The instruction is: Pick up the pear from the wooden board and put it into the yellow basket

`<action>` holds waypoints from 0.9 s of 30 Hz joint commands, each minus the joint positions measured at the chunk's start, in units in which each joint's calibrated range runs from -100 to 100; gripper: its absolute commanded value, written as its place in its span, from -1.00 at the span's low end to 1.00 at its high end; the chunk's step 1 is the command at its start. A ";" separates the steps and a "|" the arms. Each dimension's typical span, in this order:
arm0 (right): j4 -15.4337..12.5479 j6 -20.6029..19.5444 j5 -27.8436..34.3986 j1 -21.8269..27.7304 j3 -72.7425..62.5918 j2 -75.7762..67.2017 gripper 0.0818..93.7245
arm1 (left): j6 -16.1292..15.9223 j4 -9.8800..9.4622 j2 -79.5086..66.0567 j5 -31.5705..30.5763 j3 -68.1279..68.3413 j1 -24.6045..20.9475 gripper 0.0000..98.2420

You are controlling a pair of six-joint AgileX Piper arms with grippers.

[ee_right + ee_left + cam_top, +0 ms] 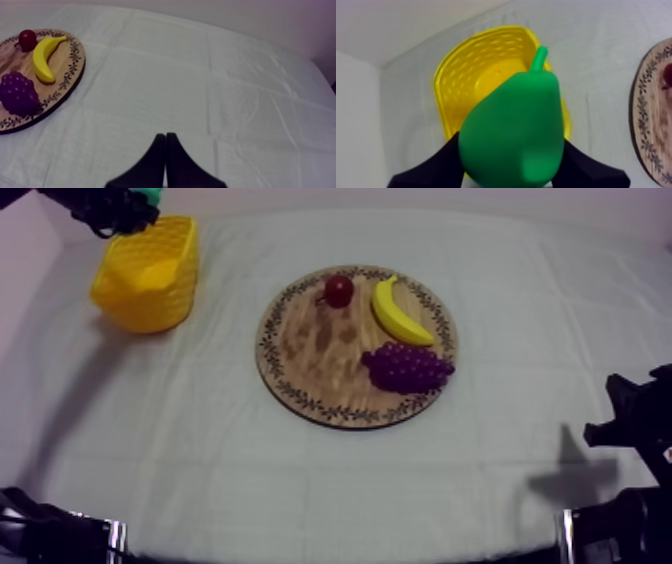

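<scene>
The green pear [513, 132] is clamped between the black fingers [433, 167] of my left gripper [138, 210], which hangs just above the far rim of the yellow basket [148, 276] at the table's back left. In the top view only a sliver of the pear [150, 194] shows beside the arm. Seen from the left wrist, the basket [481, 70] lies right below the pear and looks hollow inside. My right gripper [165, 145] is shut on nothing, its fingers together as a wedge over bare cloth at the right side.
The round wooden board [300, 348] sits mid-table with a small red fruit [338, 290], a banana [398, 312] and a bunch of grapes [407, 367] on it. Open cloth lies between the basket and the board.
</scene>
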 commanded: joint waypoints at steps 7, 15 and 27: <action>0.00 -0.02 0.01 -0.01 0.04 -0.02 -0.99 | -0.69 2.86 11.23 -7.93 -2.13 -3.14 -0.15; 0.00 -0.02 0.01 -0.01 0.04 -0.02 -0.99 | -1.67 6.02 20.93 -15.02 -3.06 -5.28 -0.14; 0.00 -0.02 0.01 -0.01 0.04 -0.02 -0.99 | -7.29 11.40 26.35 -16.84 -7.14 -6.67 0.12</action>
